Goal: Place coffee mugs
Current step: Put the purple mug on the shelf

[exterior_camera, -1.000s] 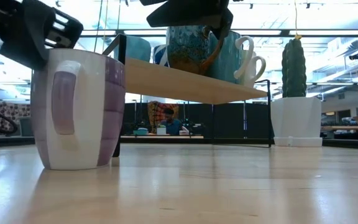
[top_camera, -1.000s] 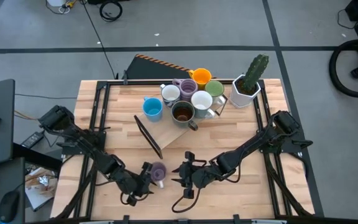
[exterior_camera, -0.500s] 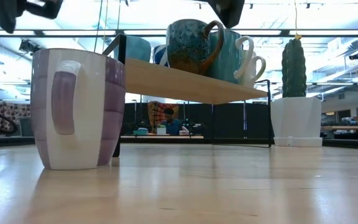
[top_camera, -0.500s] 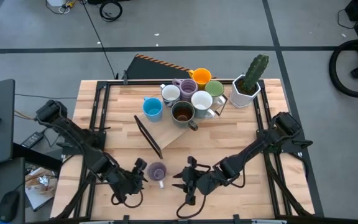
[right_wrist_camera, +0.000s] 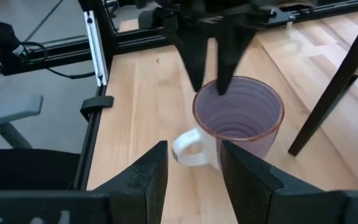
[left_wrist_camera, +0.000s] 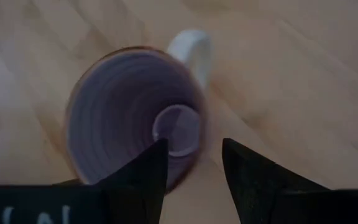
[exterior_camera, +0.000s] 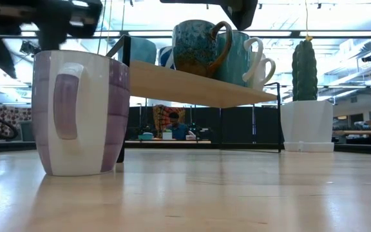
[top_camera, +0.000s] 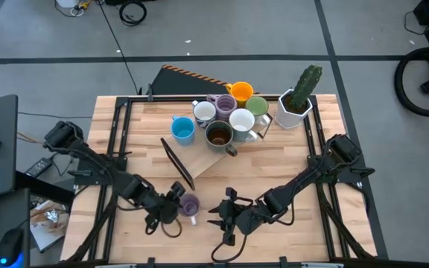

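A purple striped mug [top_camera: 190, 205] stands upright on the table near the near edge, seen also in the low view [exterior_camera: 76, 113]. Its white handle [right_wrist_camera: 188, 148] points toward the near edge. My left gripper [top_camera: 176, 197] hangs open over it, pointing down. One finger [right_wrist_camera: 224, 74] stands over the mug's hollow [left_wrist_camera: 135, 112] and the other [right_wrist_camera: 196, 68] outside the near left rim. I see no touch. My right gripper [top_camera: 216, 216] is open, level, just right of the mug. Seven more mugs [top_camera: 222, 115] stand on a raised board.
The slanted wooden board [top_camera: 203, 158] on black legs stands mid-table and carries orange, green, white, blue, brown and purple mugs. A white angular pot with a cactus [top_camera: 296, 100] stands right of it. Bare wood lies around the purple mug, and black rails [top_camera: 118, 134] edge the table.
My left gripper drew back from the purple mug toward the table's left and rose, then came back over the mug's rim. My right gripper shifted slightly toward the near edge. The mug stayed where it was.
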